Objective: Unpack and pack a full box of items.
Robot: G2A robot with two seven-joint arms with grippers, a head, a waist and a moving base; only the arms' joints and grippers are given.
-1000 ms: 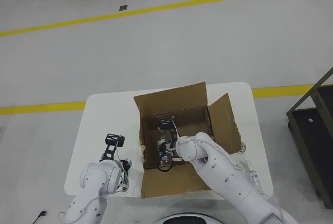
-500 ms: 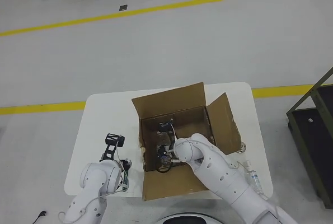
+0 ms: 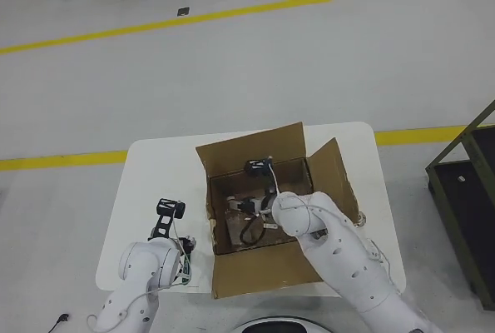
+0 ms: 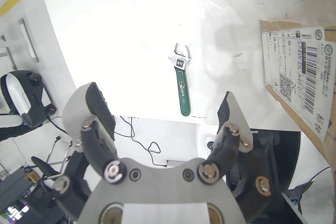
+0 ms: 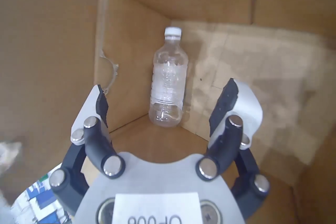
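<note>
**Top view.** An open cardboard box [image 3: 330, 185] sits at the middle of a white table [image 3: 151, 171], its flaps spread outward. The right arm [image 3: 334, 250] bends over the near flap and drops its wrist inside. The other arm is folded low at the table's left side, near the front edge.

**Left wrist view.** The left gripper [image 4: 160, 93] hangs above the tabletop with its jaws spread wide and nothing between them. A green-handled wrench [image 4: 181, 86] lies flat below it, close to the table's edge. The box wall with its shipping label [image 4: 296, 70] stands off to one side.

**Right wrist view.** The right gripper [image 5: 165, 87] is also wide open and empty, and is lined up on a clear bottle [image 5: 168, 78] with a white cap. The bottle is tucked into a corner of the box; whether it stands or lies I cannot tell.

**Risk.**
- The bottle sits tight against the cardboard, so a finger may strike the wall rather than pass behind the bottle.
- Nothing steadies the box, so such contact would probably shove it across the table.
- The thin, smooth plastic could buckle or slip out under a hard squeeze.
</note>
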